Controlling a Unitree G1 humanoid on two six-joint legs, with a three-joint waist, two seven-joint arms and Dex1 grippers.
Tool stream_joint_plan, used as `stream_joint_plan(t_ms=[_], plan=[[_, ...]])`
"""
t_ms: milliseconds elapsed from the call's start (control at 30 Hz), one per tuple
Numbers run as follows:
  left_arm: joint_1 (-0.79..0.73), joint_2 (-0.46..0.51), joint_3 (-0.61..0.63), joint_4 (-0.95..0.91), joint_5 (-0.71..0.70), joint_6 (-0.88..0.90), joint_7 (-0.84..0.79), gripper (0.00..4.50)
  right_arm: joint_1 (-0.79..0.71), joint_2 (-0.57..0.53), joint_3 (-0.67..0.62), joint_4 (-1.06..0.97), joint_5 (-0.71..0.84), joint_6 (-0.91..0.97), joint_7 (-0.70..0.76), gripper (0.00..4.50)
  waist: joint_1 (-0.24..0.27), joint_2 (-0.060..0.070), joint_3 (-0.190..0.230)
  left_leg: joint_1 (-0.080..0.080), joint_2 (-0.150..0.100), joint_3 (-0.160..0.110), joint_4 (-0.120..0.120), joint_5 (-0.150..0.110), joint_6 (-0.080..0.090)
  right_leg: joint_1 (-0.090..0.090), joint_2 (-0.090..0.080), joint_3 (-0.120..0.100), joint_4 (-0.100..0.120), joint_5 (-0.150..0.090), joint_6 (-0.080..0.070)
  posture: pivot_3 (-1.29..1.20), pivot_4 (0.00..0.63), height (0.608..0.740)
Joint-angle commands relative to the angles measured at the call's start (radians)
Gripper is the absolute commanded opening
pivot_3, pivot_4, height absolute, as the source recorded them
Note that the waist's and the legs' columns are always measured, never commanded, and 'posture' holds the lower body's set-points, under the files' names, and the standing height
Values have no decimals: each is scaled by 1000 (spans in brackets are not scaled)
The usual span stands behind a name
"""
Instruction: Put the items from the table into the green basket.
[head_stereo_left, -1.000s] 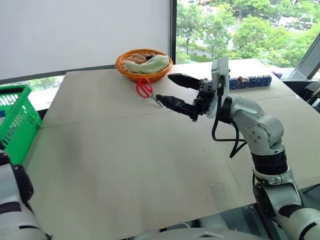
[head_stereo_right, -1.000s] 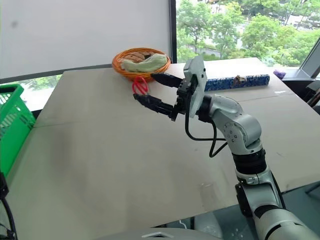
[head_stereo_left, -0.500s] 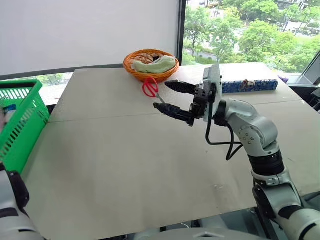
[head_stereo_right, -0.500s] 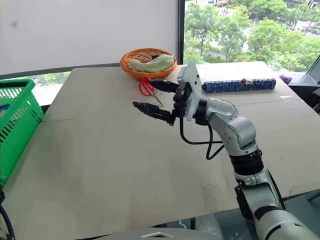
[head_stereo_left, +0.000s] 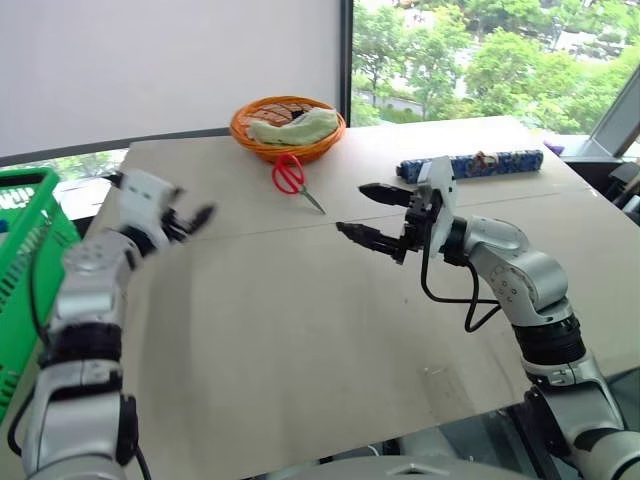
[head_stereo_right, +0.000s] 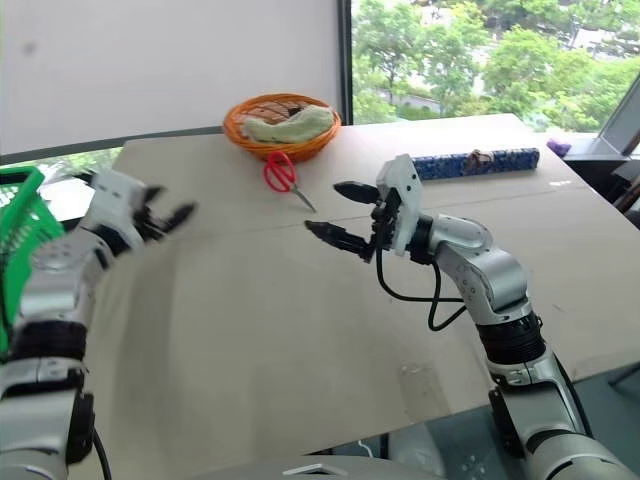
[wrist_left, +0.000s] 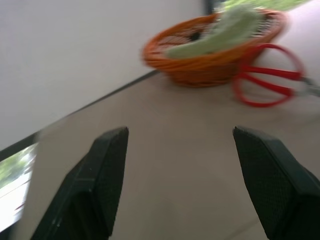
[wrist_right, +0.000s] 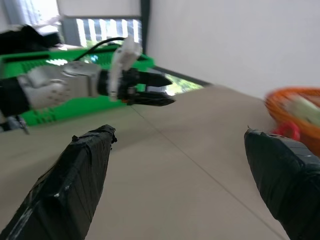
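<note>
Red-handled scissors (head_stereo_left: 290, 175) lie on the table (head_stereo_left: 250, 330) just in front of an orange wicker basket. A long floral packet (head_stereo_left: 470, 163) rests at the far right of the table. My right gripper (head_stereo_left: 351, 208) hovers open and empty over the table's middle, to the right of and nearer than the scissors. At the table's left part, my left gripper (head_stereo_left: 195, 215) is open with nothing between its fingers (wrist_left: 100, 175), facing the scissors (wrist_left: 270, 75). The green basket (head_stereo_left: 25, 250) stands at the far left edge.
The round orange wicker basket (head_stereo_left: 287, 125) with a pale green cloth in it sits at the table's far edge by the window. The table's right edge drops off beyond the packet. My right wrist view looks across to the left gripper (wrist_right: 150, 90) and green basket (wrist_right: 50, 112).
My left arm has swung in from the left over the table, its gripper open. The right gripper has sunk lower and drawn back right, away from the scissors. The camera also shifted.
</note>
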Motion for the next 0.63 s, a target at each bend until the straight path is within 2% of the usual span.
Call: stream_joint_plan(t_ms=[33,167,267,333,433,633], plan=[[99,-43,-38,-240,-6,77,19,3420,79,-31,-42,106,-122,-122,-77,4500,-6,1,1,0,0,0,-1,0,0,0,0,0,0,0,0,-164,0,740],[242,-103,-66,-377,7,123,58,3420,199,-49,-84,208,-197,-254,-117,4500,-6,17,0,2,1,0,-1,0,0,1,1,1,2,0,0,-202,0,740],[292,-122,-45,-413,-5,146,77,3420,248,-56,-106,245,-217,-313,-124,4500,-4,24,0,4,1,0,0,0,0,2,1,1,4,0,-1,-202,0,740],[302,-129,-25,-420,-30,154,68,3420,266,-51,-121,254,-214,-332,-124,4500,0,26,1,10,1,0,0,-2,4,8,1,1,4,0,-1,-202,0,740],[315,-126,-16,-419,-23,143,61,3420,280,-47,-130,263,-212,-368,-107,4500,0,26,1,20,1,0,0,-5,0,19,0,1,3,0,-1,-201,0,740],[333,-135,-2,-422,-18,130,67,3420,244,-35,-144,287,-199,-406,-78,4500,1,27,0,22,1,0,0,-5,0,22,1,1,0,0,-1,-191,0,740]])
